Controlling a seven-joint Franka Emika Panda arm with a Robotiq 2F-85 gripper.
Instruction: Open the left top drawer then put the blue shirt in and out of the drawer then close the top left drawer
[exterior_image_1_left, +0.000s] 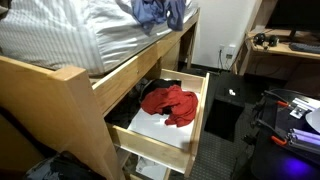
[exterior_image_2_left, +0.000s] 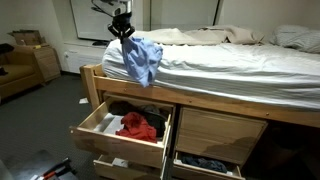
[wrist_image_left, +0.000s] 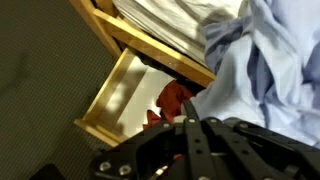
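Observation:
The blue shirt (exterior_image_2_left: 141, 58) hangs from my gripper (exterior_image_2_left: 122, 28) above the bed's edge, over the open top left drawer (exterior_image_2_left: 95, 133). It also shows at the top of an exterior view (exterior_image_1_left: 158, 12) and fills the right of the wrist view (wrist_image_left: 262, 62). The drawer (exterior_image_1_left: 195, 125) is pulled out and holds a red garment (exterior_image_1_left: 170, 102) on a pale bottom; the garment shows in both exterior views (exterior_image_2_left: 138, 125). In the wrist view the drawer (wrist_image_left: 112, 100) and red garment (wrist_image_left: 176, 98) lie below my dark fingers (wrist_image_left: 190, 128), which are shut on the shirt.
The drawer below it (exterior_image_2_left: 115, 163) is also pulled out. A lower right drawer (exterior_image_2_left: 205, 163) stands open with dark clothes. A black box (exterior_image_1_left: 225, 112) and a desk (exterior_image_1_left: 283, 48) stand beside the bed. A wooden cabinet (exterior_image_2_left: 46, 62) stands at the far wall.

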